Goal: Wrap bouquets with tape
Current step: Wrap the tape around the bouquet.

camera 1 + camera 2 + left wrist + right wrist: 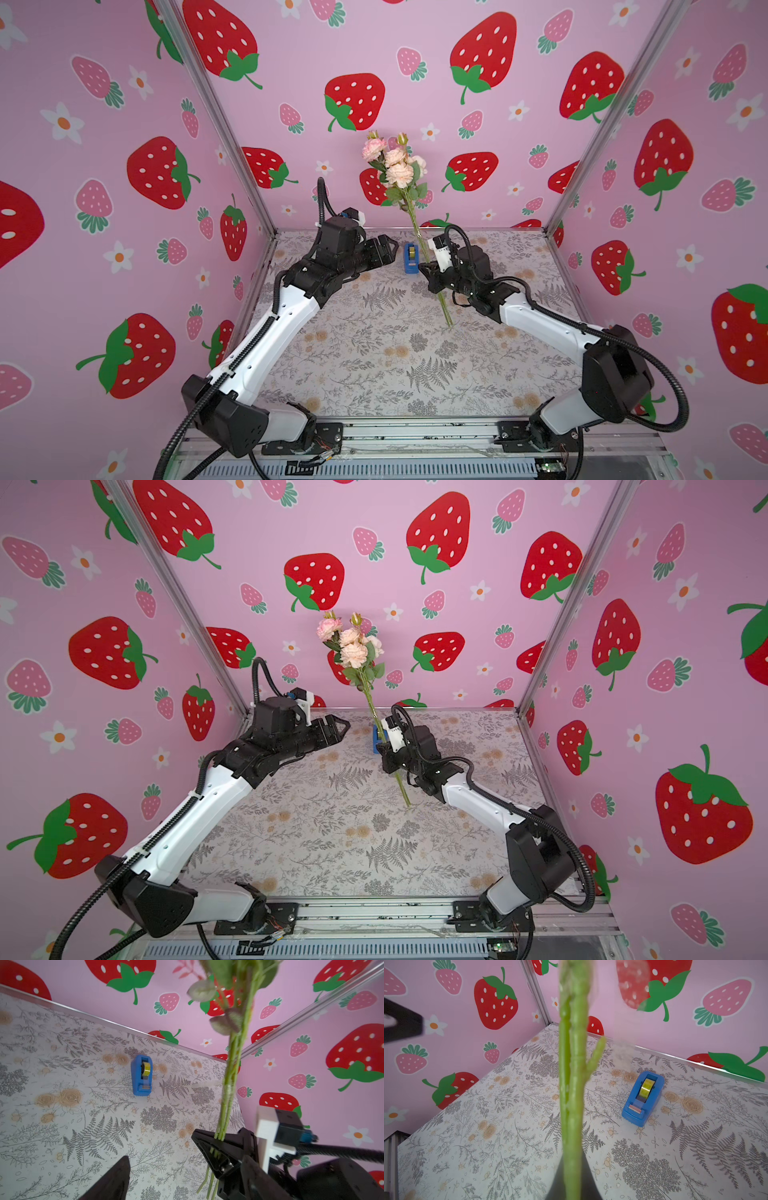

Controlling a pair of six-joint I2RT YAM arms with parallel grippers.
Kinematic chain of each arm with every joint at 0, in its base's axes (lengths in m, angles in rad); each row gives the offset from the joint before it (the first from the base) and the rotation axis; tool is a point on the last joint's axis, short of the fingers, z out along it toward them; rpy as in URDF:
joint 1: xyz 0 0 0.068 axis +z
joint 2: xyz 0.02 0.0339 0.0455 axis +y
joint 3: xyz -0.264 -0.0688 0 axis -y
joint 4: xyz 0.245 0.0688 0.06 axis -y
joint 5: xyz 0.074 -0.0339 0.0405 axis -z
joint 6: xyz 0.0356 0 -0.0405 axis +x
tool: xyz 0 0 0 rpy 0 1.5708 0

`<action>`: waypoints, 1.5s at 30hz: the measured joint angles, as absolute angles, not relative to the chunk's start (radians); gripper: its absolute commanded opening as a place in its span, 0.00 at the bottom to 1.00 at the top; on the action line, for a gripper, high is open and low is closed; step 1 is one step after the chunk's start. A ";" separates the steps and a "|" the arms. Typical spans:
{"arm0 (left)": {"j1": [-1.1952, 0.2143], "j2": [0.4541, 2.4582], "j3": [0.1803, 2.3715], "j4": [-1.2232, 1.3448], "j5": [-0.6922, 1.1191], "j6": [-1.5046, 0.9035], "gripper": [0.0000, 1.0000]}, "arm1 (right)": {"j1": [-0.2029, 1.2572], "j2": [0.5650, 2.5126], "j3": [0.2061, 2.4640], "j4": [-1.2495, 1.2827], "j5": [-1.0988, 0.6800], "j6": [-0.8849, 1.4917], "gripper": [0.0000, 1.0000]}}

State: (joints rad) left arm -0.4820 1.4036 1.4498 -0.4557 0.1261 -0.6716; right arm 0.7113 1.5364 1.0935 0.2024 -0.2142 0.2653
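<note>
The right gripper [428, 269] is clamped tight on the bouquet [397, 168], pinching its stems [441, 300] partway down. It sits just beside the tape [411, 258], on the right arm's side of it and apart from it. The left gripper [390, 250] stands on the tape's other side, near it but not touching, its jaws spread wide with nothing between them.

The bouquet stands almost upright, leaning a little. Its pale pink and cream blooms and green leaves rise well above the tape against the back wall [415, 50]. The three thin green stems run down past the gripper toward the table covering [374, 353], on the arm-base side of the tape. Their ends hang free above it.

The tape is a yellowish roll in a small blue dispenser, resting flat on the covering.

In one top view [375, 744] the dispenser is partly hidden behind the stems and the right gripper, while both wrist views show it whole [141, 1075] [642, 1098]. The left wrist view also shows the stem ends poking out below the closed jaws, and a pale translucent strip [205, 1084] jutting from the stems toward the tape. In the right wrist view the stems are a blurred green column.
</note>
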 measured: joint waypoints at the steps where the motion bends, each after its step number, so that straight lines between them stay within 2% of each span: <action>1: -0.493 1.425 1.450 -0.446 0.117 -0.685 0.81 | 0.712 1.536 1.095 0.204 -0.213 0.262 0.00; 3: -0.517 1.467 1.449 -0.420 0.100 -0.717 0.74 | 0.714 1.536 1.097 0.204 -0.210 0.253 0.00; 6: -0.540 1.502 1.449 -0.364 0.079 -0.759 0.70 | 0.720 1.536 1.097 0.201 -0.197 0.232 0.00; 9: -0.551 1.536 1.481 -0.331 0.066 -0.785 0.61 | 0.729 1.536 1.098 0.197 -0.179 0.213 0.00; 18: -0.590 1.553 1.509 -0.231 0.013 -0.819 0.58 | 0.760 1.536 1.100 0.170 -0.102 0.171 0.00; 27: -0.612 1.632 1.583 -0.249 -0.046 -0.840 0.32 | 0.790 1.536 1.121 0.152 -0.008 0.134 0.00; 31: -0.618 1.650 1.598 -0.253 -0.062 -0.845 0.02 | 0.806 1.536 1.132 0.148 0.036 0.112 0.00; 34: -0.620 1.650 1.604 -0.267 -0.078 -0.847 0.00 | 0.814 1.536 1.133 0.146 0.060 0.103 0.00; 35: -0.620 1.650 1.604 -0.267 -0.078 -0.843 0.00 | 0.815 1.536 1.133 0.146 0.064 0.101 0.08; 38: -0.606 1.650 1.605 -0.264 -0.045 -0.831 0.00 | 0.816 1.533 1.133 0.154 0.070 0.096 0.51; 41: -0.560 1.650 1.592 -0.211 0.057 -0.812 0.00 | 0.811 1.496 1.117 0.169 0.046 0.093 0.77; 45: -0.478 1.641 1.526 -0.036 0.262 -0.792 0.00 | 0.764 1.378 1.018 0.268 -0.125 0.141 0.82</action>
State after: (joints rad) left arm -0.4782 1.6409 1.5265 -0.0364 0.2615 -0.7918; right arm 0.7635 1.3777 1.0183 0.2684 -0.1253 0.1413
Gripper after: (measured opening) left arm 0.116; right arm 0.808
